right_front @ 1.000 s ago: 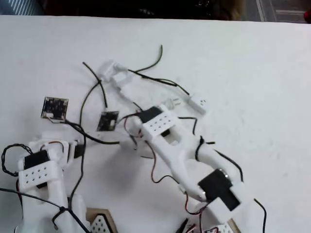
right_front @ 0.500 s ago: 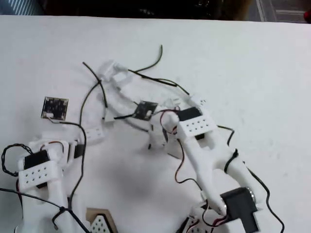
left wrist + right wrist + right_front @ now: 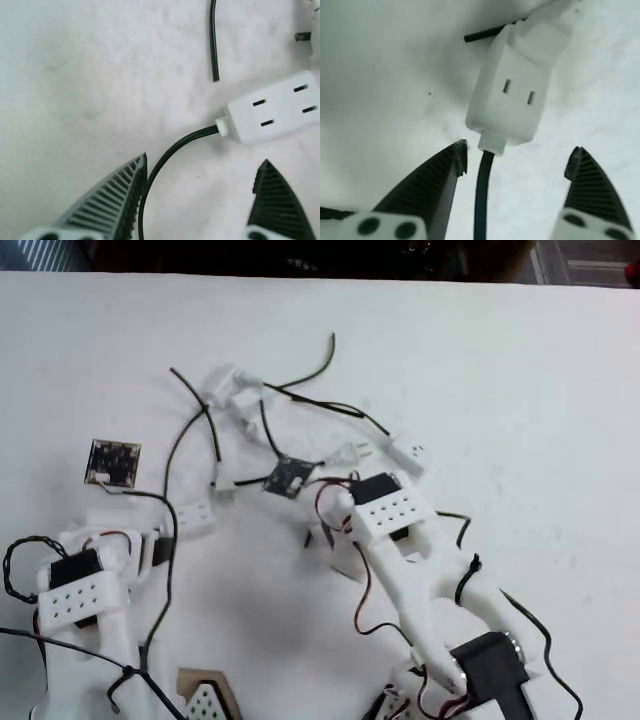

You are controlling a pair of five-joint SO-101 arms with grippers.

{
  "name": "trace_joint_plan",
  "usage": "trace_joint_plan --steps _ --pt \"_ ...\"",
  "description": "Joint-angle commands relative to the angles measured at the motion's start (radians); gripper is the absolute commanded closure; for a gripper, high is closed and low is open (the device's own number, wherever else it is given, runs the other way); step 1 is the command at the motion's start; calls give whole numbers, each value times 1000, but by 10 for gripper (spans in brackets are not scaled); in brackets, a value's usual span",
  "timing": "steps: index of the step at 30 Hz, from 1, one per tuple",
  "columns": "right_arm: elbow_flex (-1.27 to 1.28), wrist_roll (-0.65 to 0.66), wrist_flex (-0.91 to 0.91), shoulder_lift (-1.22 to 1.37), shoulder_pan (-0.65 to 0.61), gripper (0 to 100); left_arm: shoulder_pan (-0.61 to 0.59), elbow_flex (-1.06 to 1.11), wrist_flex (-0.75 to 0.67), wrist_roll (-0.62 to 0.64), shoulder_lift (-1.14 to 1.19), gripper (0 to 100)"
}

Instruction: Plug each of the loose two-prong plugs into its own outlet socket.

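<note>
A white outlet block (image 3: 272, 107) with two pairs of slots lies flat just ahead of my left gripper (image 3: 204, 160). The gripper is open, and the block's black cord (image 3: 165, 157) runs between its fingers. In the high view this block (image 3: 193, 517) sits beside the left gripper (image 3: 150, 545). My right gripper (image 3: 520, 147) is open too. It faces a white two-slot socket (image 3: 507, 100) whose black cord (image 3: 484, 190) passes between its fingers. From above, the right gripper (image 3: 328, 540) sits mid-table. A loose white plug (image 3: 355, 452) and a white socket piece (image 3: 407, 451) lie beyond it.
Black cords loop across the table's middle. Another white plug piece (image 3: 228, 388) lies farther back and a small white plug (image 3: 222, 483) sits at the centre left. Two small black square boards (image 3: 113, 462) (image 3: 288, 477) are mounted on the arms. A loose cord end (image 3: 214, 40) lies near the outlet block.
The right arm swung to the right, then eased back a little to the left. One small black board shifted right with it, and the outlet block by the left gripper came into view. The left arm stayed still.
</note>
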Motion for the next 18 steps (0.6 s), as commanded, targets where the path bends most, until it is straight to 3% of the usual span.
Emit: trace_joint_plan --steps 1,6,18 --pt "-9 -48 -58 -30 -10 693 -8 -5 -18 -3 -18 665" --pt "-3 -123 -147 -28 -41 693 -8 -5 -18 -3 -18 665" --pt "-3 -118 -262 51 -125 695 -8 -5 -18 -3 -18 665"
